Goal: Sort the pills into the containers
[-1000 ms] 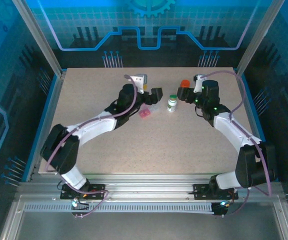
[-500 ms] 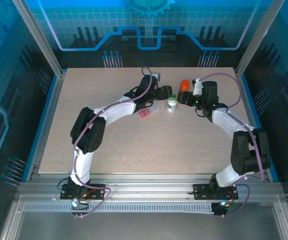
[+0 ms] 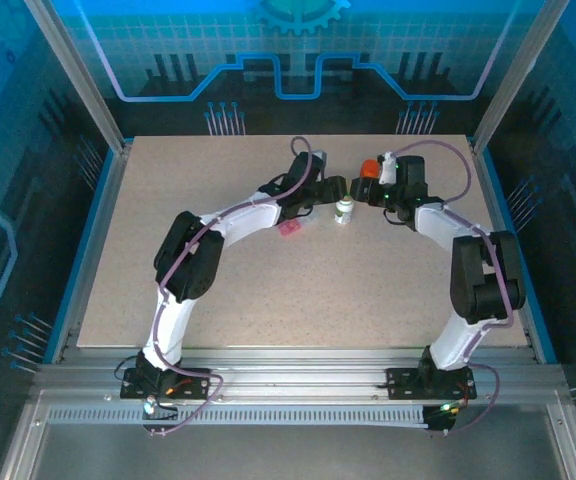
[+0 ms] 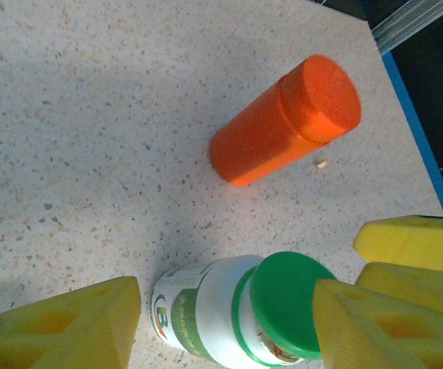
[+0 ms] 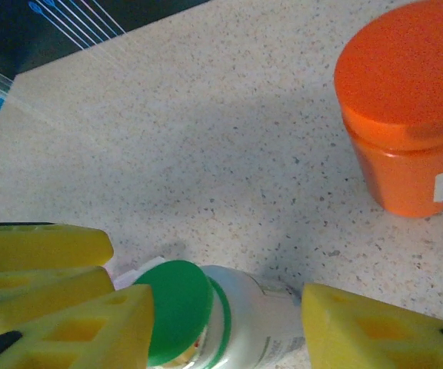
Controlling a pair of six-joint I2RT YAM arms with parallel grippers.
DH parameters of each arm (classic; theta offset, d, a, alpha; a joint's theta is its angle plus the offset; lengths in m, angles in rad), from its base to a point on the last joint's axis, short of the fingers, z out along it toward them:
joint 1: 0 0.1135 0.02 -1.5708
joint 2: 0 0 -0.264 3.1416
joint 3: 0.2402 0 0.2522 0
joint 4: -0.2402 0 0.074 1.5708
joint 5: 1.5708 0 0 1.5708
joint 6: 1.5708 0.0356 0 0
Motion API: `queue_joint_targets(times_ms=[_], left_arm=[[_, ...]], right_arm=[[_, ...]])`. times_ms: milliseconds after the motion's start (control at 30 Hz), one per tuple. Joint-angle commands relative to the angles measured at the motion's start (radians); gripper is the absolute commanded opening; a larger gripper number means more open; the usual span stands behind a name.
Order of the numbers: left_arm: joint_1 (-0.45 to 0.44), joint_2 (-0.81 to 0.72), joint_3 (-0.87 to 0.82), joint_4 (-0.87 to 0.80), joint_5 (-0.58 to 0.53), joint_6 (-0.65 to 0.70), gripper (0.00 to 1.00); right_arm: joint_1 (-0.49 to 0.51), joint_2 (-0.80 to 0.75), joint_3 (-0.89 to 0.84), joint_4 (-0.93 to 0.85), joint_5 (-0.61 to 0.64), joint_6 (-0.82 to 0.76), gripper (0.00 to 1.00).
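The orange bottle [image 5: 406,108] is cut off by the right edge in the right wrist view.

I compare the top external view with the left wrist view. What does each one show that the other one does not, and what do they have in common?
Top external view: the flat pink case on the table. Left wrist view: a tiny pale speck, perhaps a pill, beside the orange bottle; the printed label of the white bottle with a green cap; the yellow pads of the left claw on either side of that bottle. Both views: the orange bottle and the white bottle, standing near each other but apart.
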Motion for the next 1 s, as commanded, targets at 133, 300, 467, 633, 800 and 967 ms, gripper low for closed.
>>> queue_joint_targets(times_ms=[133,300,467,633,800,967], left_arm=[[-0.014,0.025,0.011,-0.019,0.027,0.000,0.58],[-0.015,0.030,-0.024,0.009,0.033,-0.010,0.55],[-0.019,0.032,-0.038,0.013,0.037,-0.009,0.53],[-0.018,0.017,-0.064,0.033,0.045,-0.004,0.51],[-0.019,0.018,-0.084,0.048,0.065,-0.017,0.49],[-0.020,0.019,-0.098,0.065,0.070,-0.027,0.49]], right_arm=[[-0.008,0.009,-0.011,0.017,-0.011,0.004,0.49],[0.002,0.001,-0.055,0.026,0.010,-0.012,0.48],[0.010,0.008,-0.067,0.018,0.012,-0.021,0.47],[0.022,-0.009,-0.082,0.035,0.017,-0.028,0.46],[0.037,-0.033,-0.106,0.081,0.023,-0.035,0.46],[0.040,-0.055,-0.150,0.167,0.006,-0.025,0.45]])
